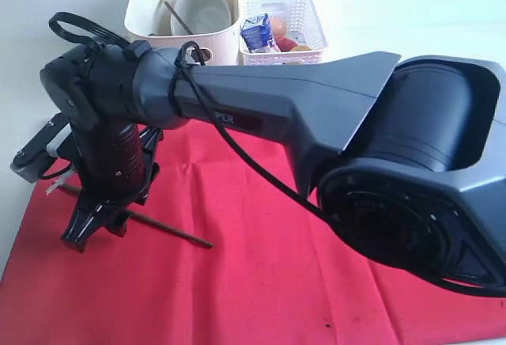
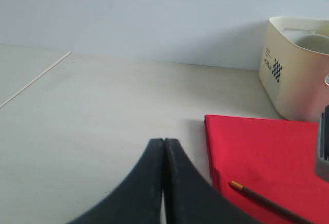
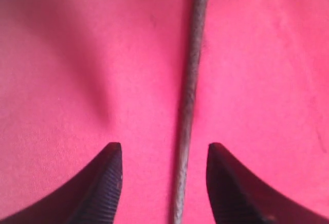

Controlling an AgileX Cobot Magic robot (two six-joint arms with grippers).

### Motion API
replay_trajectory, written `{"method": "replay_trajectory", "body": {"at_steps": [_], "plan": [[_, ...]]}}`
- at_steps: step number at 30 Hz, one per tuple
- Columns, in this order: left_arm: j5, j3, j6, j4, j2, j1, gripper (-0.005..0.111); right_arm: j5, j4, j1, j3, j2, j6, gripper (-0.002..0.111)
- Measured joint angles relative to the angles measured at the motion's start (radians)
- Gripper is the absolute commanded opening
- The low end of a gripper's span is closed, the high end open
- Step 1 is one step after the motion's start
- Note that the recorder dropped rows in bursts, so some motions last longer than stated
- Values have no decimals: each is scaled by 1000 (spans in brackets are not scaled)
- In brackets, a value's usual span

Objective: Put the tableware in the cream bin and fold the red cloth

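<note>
We judge the chopstick (image 3: 187, 106) to be light, stiff and thin, likely to roll or slip. It lies flat on the cloth (image 3: 267, 80), so the soft fabric may bunch under the closing tips. We would pinch it across the shaft near mid-length, so it does not tip in the grip. The cloth itself looks limp and would best be taken at an edge or corner.

The right end effector (image 3: 164, 149) is released. Its jaws straddle the chopstick with red showing on both sides and nothing held. Only the right wrist view shows that gap, because in the exterior view the wrist hides the tips. The exterior view shows the chopstick's two ends and the bin (image 1: 142, 13) with a bowl (image 1: 202, 9) inside, well apart from it. The left wrist view shows the left end effector (image 2: 163, 147) clenched and empty over bare desk (image 2: 103, 111) beside the cloth's edge.
</note>
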Motion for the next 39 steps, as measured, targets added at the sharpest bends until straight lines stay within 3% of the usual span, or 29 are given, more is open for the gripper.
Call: {"method": "replay_trajectory", "body": {"at_steps": [7, 14, 30, 39], "plan": [[0, 0, 0, 0, 0, 0, 1, -46, 0, 0, 0, 27, -23, 38], [0, 0, 0, 0, 0, 0, 1, -51, 17, 0, -2, 38, -39, 0], [0, 0, 0, 0, 0, 0, 1, -64, -5, 0, -2, -52, -42, 0], [0, 0, 0, 0, 0, 0, 1, -238, -130, -59, -2, -212, 68, 0]]}}
